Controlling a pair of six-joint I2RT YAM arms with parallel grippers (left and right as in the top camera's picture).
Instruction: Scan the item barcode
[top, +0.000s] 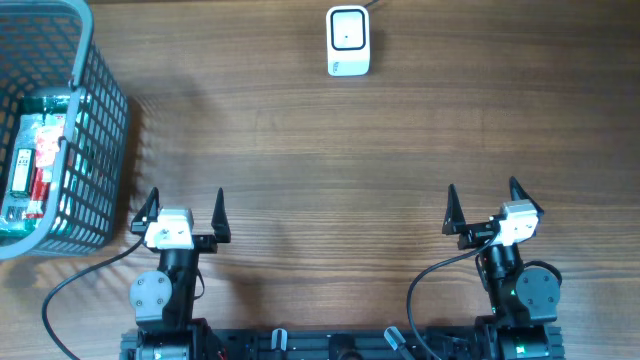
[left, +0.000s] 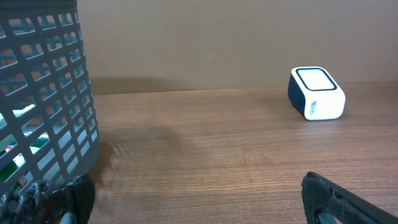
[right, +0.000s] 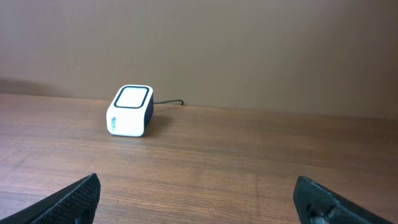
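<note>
Packaged item (top: 38, 150) lies in the grey basket (top: 108, 150), not yet picked up. The left tool (top: 186, 200) and right tool (top: 482, 190) stand wide open and empty. The barcode scanner (top: 348, 40) sits across the counter (top: 320, 180), so every step remains.

The overhead camera looks straight down on the whole worktop (top: 300, 150), with both arms (top: 165, 290) at the bottom edge. Each wrist camera sits low, close to the wood, facing level toward the far wall (left: 217, 37). All three views share the white scanner (top: 348, 41); overhead and left wrist also share the grey basket (top: 105, 130).
</note>
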